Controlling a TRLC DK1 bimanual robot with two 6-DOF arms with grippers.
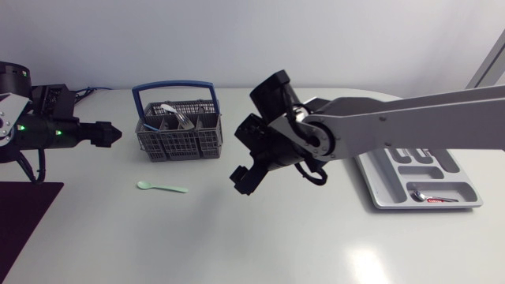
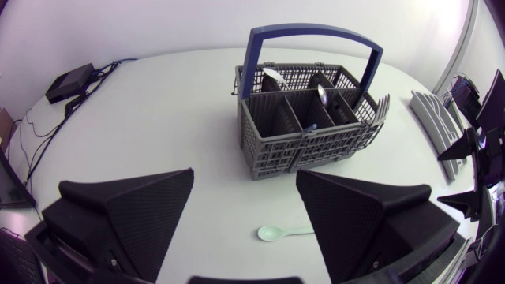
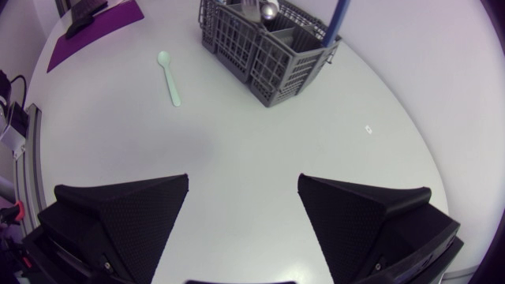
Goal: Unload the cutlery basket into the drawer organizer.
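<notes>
Head view: right gripper [image 1: 241, 180] and left gripper [image 1: 110, 134] flank the cutlery basket [image 1: 177, 136], fingers spread, empty. Best, I judge, to descend straight onto one utensil [image 1: 181, 118].

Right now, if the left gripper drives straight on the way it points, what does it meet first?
The left gripper would likely meet the cutlery basket first, at its near end wall. The green spoon lies off that line; depth is uncertain.
</notes>
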